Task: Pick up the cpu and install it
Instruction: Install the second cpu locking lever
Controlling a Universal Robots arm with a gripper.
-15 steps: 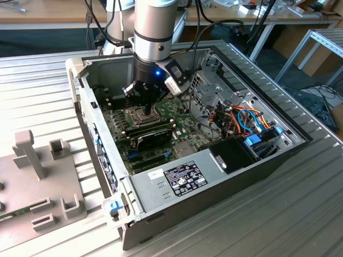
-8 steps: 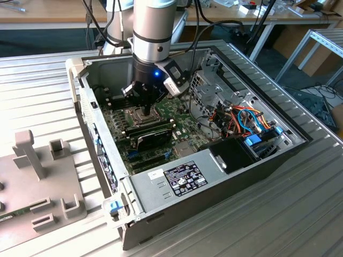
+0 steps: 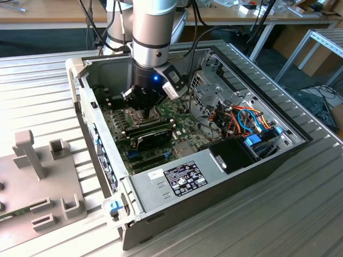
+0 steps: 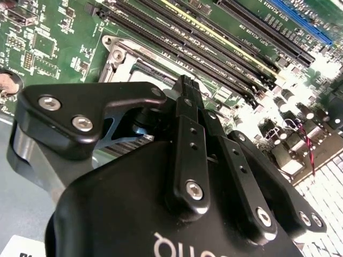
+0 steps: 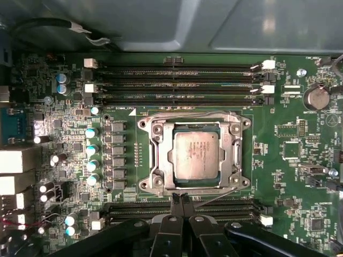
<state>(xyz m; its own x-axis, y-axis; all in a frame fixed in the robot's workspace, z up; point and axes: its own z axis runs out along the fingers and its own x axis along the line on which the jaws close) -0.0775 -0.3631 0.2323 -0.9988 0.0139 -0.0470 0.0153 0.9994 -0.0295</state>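
Two fingertips of the gripper are pressed together, clenched on nothing, low over the motherboard. Just beyond them the cpu lies flat inside the socket frame.

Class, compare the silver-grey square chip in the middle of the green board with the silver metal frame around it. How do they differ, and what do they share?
The small flat silver-grey square cpu is a solid, dull plate with faint print; the silver metal socket frame is an open, shinier border with screws at its corners. The cpu is smaller and sits inside the frame's opening. Both are metallic, squarish and lie flat on the green motherboard.
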